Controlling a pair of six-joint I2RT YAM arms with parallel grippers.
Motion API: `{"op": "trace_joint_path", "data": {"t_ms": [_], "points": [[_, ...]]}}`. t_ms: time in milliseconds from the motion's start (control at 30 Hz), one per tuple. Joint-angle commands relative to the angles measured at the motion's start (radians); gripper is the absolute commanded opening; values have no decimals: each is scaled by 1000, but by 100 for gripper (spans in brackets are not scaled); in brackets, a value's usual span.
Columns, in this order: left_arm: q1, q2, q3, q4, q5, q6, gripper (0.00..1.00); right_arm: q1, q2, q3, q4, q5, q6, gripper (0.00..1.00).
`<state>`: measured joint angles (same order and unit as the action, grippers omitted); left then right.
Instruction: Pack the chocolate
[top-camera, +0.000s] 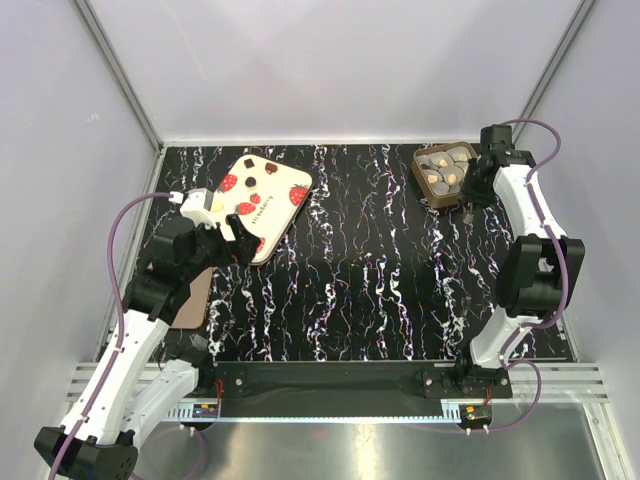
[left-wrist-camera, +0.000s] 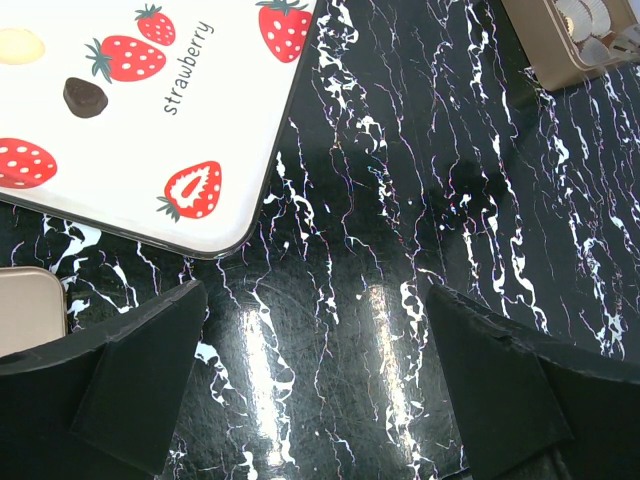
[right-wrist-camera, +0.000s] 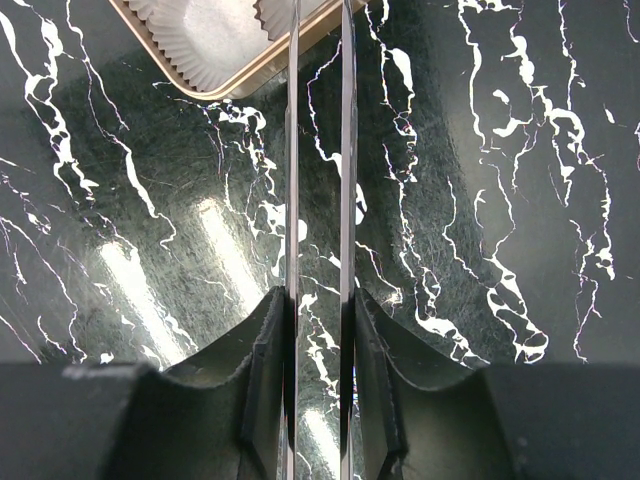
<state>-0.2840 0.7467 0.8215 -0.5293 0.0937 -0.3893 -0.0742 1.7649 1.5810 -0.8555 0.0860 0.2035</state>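
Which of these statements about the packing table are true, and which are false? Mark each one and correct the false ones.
1. In the top view, the flat cream lid printed with red strawberries lies left of the small square brown tray. True.
2. The left gripper is clamped on the lid. False: its jaws stand wide open over the black white-veined table, beside the lid's corner.
3. The right gripper holds a thin two-bladed metal tool pointing towards the tray. True.
4. The tray sits at the near edge, by the arm bases. False: it sits at the far right of the table.
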Motion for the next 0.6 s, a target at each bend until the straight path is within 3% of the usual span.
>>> {"op": "trace_joint_path", "data": {"t_ms": [0, 567], "points": [[5, -15, 1, 37, 3, 6, 99, -1, -5, 11, 6, -6, 8, 36], [5, -12, 1, 34, 0, 6, 99, -1, -4, 5, 4, -2, 14, 42]]}}
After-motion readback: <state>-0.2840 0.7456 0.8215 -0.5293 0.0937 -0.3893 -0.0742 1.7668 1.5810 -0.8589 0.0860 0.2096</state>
